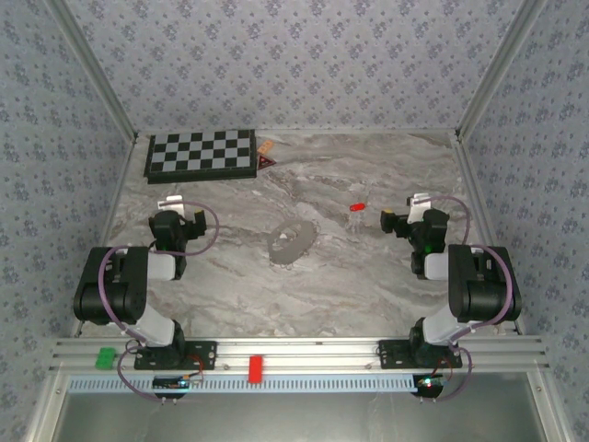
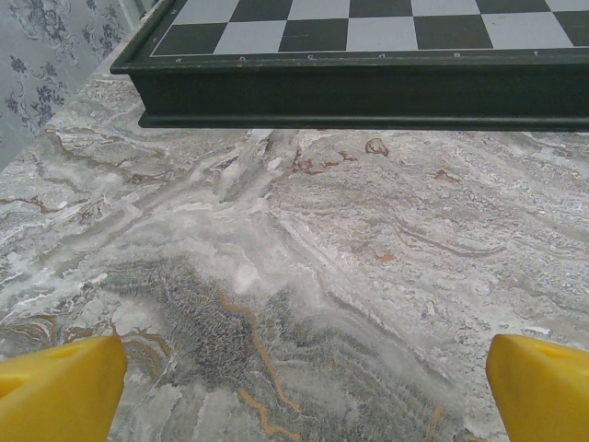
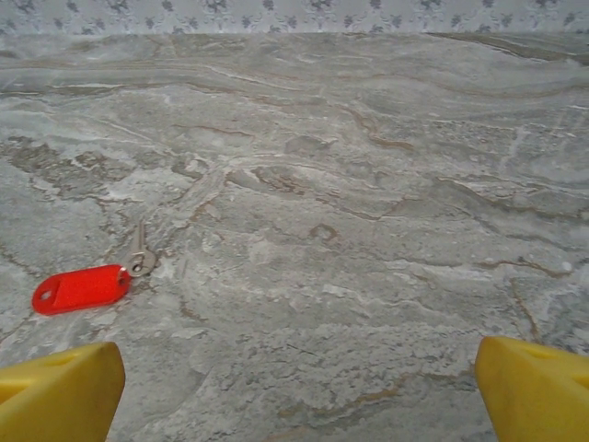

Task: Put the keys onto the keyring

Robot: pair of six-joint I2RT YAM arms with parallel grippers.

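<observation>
The keys [image 1: 357,208] are a small silvery key on a bright red tag, lying flat on the marble table right of centre. In the right wrist view the keys [image 3: 87,285] lie ahead and to the left of my fingers. A flat grey oval object rests near the table's middle. My right gripper [image 1: 420,201] hovers right of the keys, and my right gripper [image 3: 299,391] is open over bare marble. On the left side, my left gripper [image 1: 171,201] points at the chessboard; my left gripper [image 2: 304,391] is open with nothing between its fingers.
A black-and-white chessboard [image 1: 201,153] sits at the back left, and its dark edge [image 2: 368,92] stands close in front of the left fingers. An orange-brown triangular piece [image 1: 266,162] lies beside it. A red block [image 1: 256,368] and a green block [image 1: 106,356] sit on the near rail.
</observation>
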